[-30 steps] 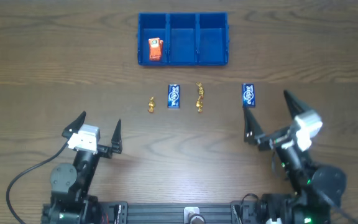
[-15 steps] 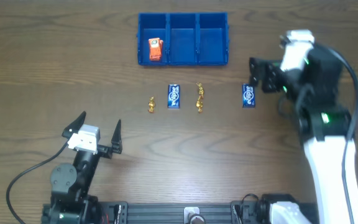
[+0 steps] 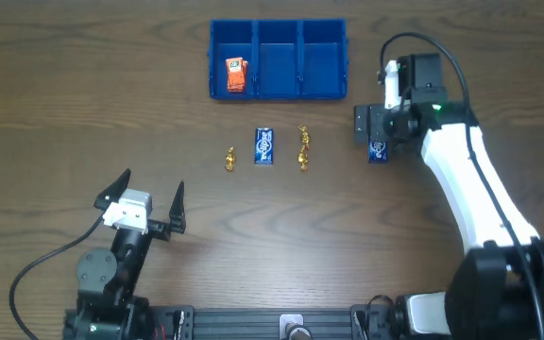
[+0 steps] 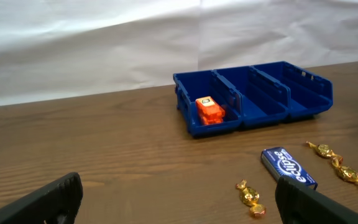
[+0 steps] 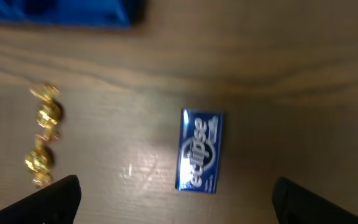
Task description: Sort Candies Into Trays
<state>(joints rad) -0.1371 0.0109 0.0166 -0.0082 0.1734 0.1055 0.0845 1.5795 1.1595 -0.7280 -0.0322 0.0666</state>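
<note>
The right gripper (image 5: 176, 183), fingers spread wide, hangs over the blue candy packet (image 5: 200, 151) on the worktop (image 5: 303, 81), the packet's long axis lying square across the fingers' closing line.

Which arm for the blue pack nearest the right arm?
Right. The right gripper, open, hangs over the blue pack; the left gripper sits near its base, far off.

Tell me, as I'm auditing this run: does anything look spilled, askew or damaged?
Nothing stands out. The blue tray sits square with two orange packs in its left compartment; two blue packets and the gold candies lie intact on the table, unsorted. The right gripper hovers open over the right-hand packet.
</note>
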